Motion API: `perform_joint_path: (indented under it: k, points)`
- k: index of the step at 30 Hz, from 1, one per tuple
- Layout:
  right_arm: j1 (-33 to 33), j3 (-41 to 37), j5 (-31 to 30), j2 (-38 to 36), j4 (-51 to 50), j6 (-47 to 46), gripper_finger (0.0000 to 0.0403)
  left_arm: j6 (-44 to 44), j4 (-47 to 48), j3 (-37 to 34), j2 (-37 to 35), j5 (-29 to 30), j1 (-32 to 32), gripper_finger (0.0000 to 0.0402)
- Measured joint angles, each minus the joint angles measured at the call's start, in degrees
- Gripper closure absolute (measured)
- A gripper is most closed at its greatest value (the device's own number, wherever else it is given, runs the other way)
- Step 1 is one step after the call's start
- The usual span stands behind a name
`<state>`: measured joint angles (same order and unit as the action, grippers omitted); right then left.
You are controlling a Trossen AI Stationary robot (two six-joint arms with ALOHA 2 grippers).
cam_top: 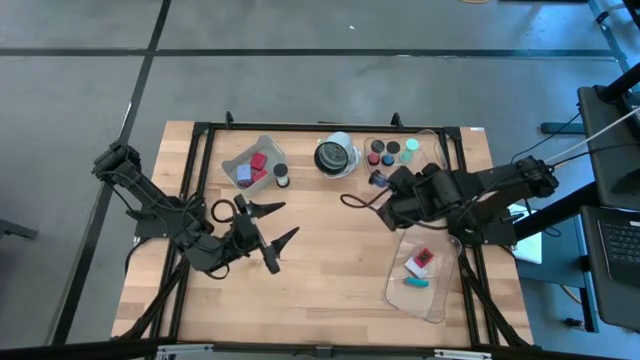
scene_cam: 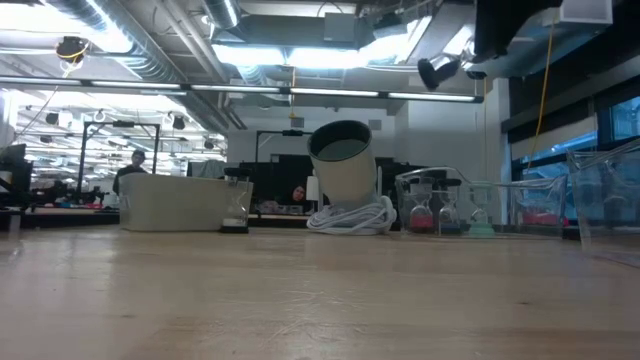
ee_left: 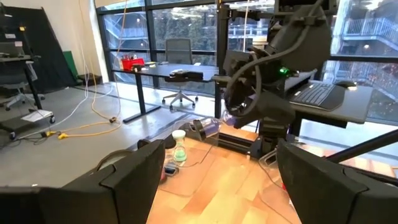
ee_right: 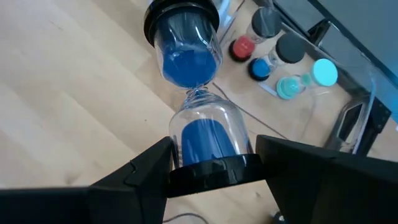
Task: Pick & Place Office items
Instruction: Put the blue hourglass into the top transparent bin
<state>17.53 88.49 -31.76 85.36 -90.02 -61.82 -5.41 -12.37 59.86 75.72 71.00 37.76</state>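
1. Presently the right gripper [ee_right: 208, 168] is clamped on a small sand timer [ee_right: 198, 99] with blue sand and dark round end caps, its two fingers pressed against one cap while the rest of the timer sticks out over the wooden table [cam_top: 320, 260].
2. Seen from above, that gripper [cam_top: 388, 183] holds the timer [cam_top: 379, 180] just beside the clear tray [cam_top: 395, 152] at the table's far edge, on the side nearer the table's middle.
3. Inside that clear tray stand more timers with coloured tops: red [ee_right: 241, 46], blue [ee_right: 259, 68] and teal [ee_right: 288, 87], plus dark-capped ones.
4. A white-and-black round object [cam_top: 336, 156] with a coiled white cable sits next to the same tray, away from the right arm.
5. Beyond the round object from the tray is an opaque grey bin [cam_top: 252, 165] holding red blocks [cam_top: 258, 161] and a pale piece, with a dark-capped item [cam_top: 282, 177] at its corner.
6. A second clear tray [cam_top: 420, 275], nearer the table's front edge than the timer tray, contains a red-and-white block [cam_top: 420, 262] and a teal block [cam_top: 416, 282].
7. The left gripper [cam_top: 280, 225] hovers above bare wood well apart from the timer tray, its fingers spread wide and holding nothing.
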Motion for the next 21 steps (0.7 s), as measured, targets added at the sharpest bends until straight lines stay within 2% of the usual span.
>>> perform_joint_path:
  k: [10,15,21]
  points:
    - [-8.48,0.0,0.41,0.02,0.03,5.47,0.0188,-1.33,0.34,0.0,0.0,0.0,0.0,0.0095]
    - [-13.75,0.0,2.8,0.02,0.01,8.39,0.0188,-1.34,0.36,0.0,0.0,0.0,0.02,0.0095]
    - [-18.14,0.0,3.33,0.02,0.01,8.95,0.0188,-1.33,0.61,0.0,0.0,-0.02,0.02,0.0096]
